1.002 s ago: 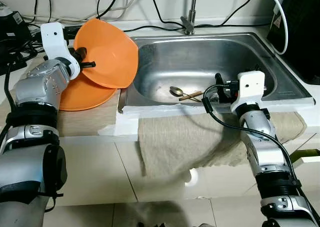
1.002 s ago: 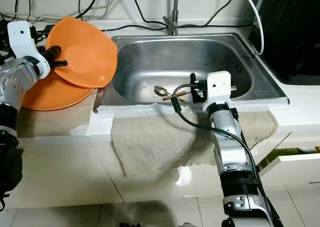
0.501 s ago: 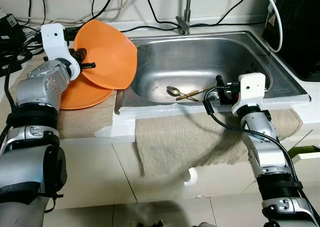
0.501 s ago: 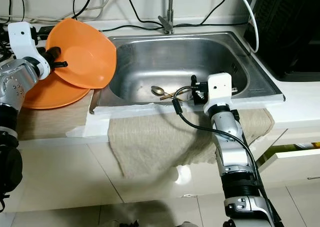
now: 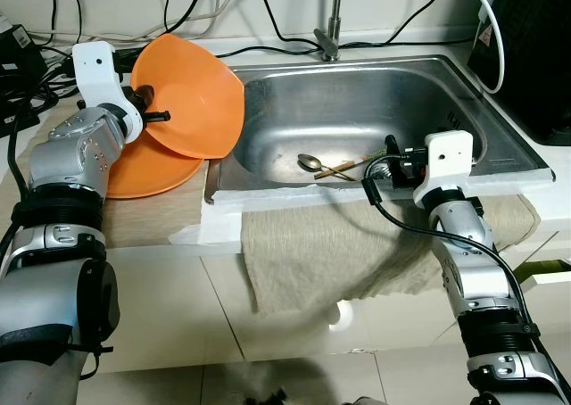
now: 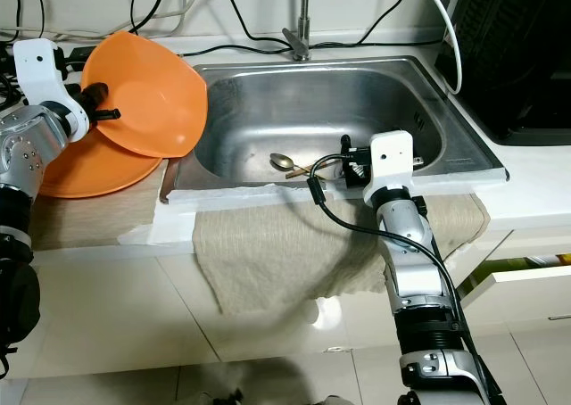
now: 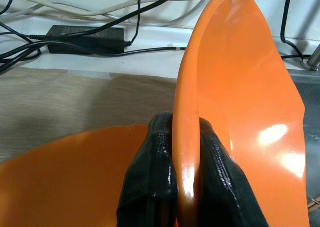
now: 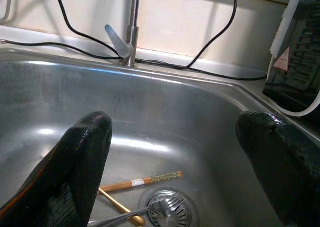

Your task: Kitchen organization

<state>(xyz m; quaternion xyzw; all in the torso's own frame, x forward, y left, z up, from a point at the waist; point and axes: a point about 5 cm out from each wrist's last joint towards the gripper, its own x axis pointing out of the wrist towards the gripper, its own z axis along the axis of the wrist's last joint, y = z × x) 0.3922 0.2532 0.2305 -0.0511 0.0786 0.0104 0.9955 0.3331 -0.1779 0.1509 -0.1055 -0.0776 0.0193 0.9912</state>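
An orange plate (image 5: pixel 192 97) stands tilted on edge over the counter left of the sink, with my left gripper (image 7: pixel 182 127) shut on its rim. Under it a second orange plate (image 5: pixel 147 169) lies flat on the counter. My right gripper (image 8: pixel 180 132) is open at the front edge of the steel sink (image 5: pixel 375 93), its fingers (image 8: pixel 80 157) wide apart with nothing between them. On the sink floor lie a spoon (image 5: pixel 310 162), chopsticks (image 8: pixel 145 181) and a fork (image 8: pixel 150 209) near the drain.
A faucet (image 5: pixel 332 21) rises behind the sink. A beige cloth (image 5: pixel 339 244) hangs over the counter's front edge. Black cables and a power adapter (image 7: pixel 82 34) run along the back wall. A black appliance (image 5: pixel 535 48) stands at the right.
The camera has shifted slightly. Both grippers, the plates and the cutlery stand as before.
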